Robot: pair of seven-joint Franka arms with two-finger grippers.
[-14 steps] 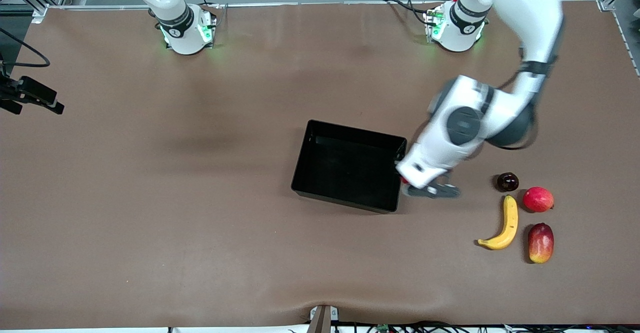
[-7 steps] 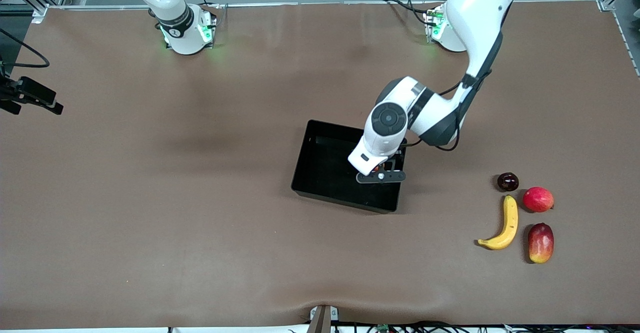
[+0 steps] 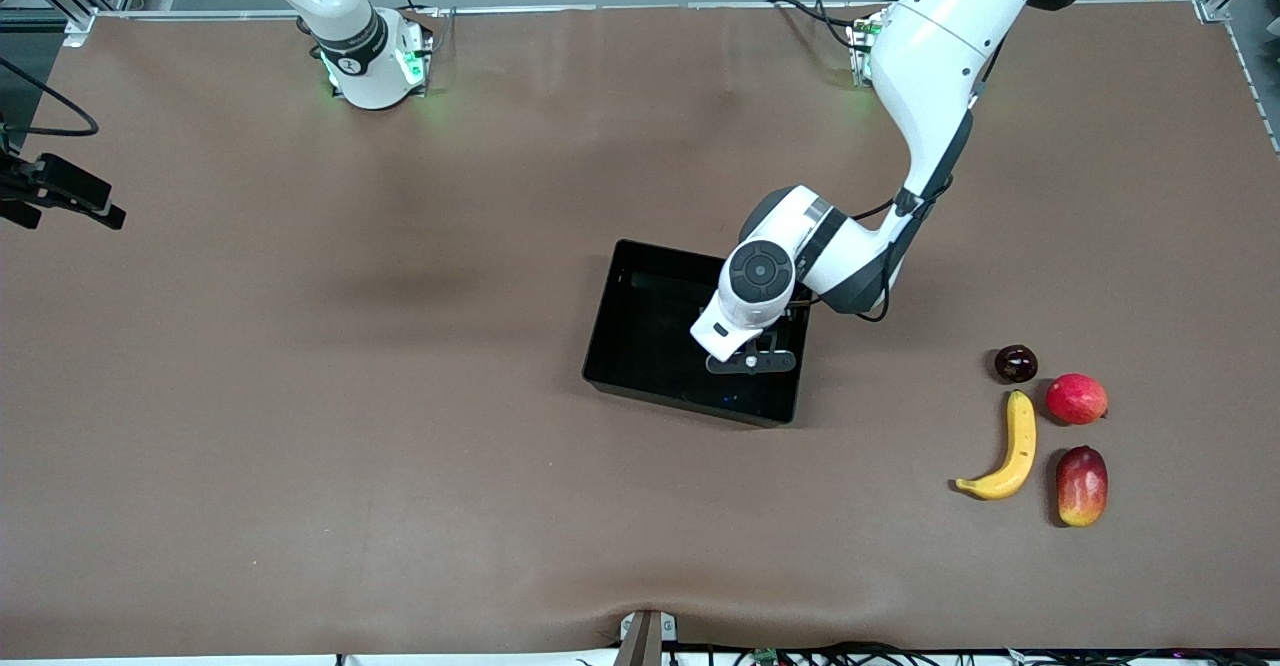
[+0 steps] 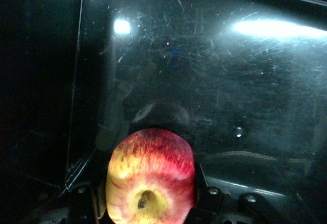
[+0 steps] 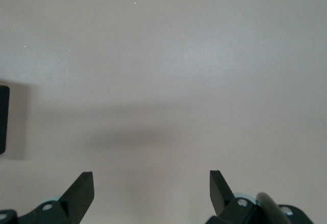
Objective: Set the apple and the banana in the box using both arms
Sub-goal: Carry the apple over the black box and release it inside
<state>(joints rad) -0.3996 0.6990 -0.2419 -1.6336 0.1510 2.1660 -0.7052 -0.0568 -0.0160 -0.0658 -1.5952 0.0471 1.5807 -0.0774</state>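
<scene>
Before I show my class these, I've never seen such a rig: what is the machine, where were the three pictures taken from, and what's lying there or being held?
These are two white robot arms bolted to a brown table. The big picture looks down from a high camera facing them. The other two come from cameras on each arm's wrist.

The left hand is over the black box, shut on an apple that its wrist camera shows against the box's floor. The right hand waits with its fingers open over bare table.

Toward the left arm's end of the table lie a banana, a red round fruit, a mango and a small dark fruit.
</scene>
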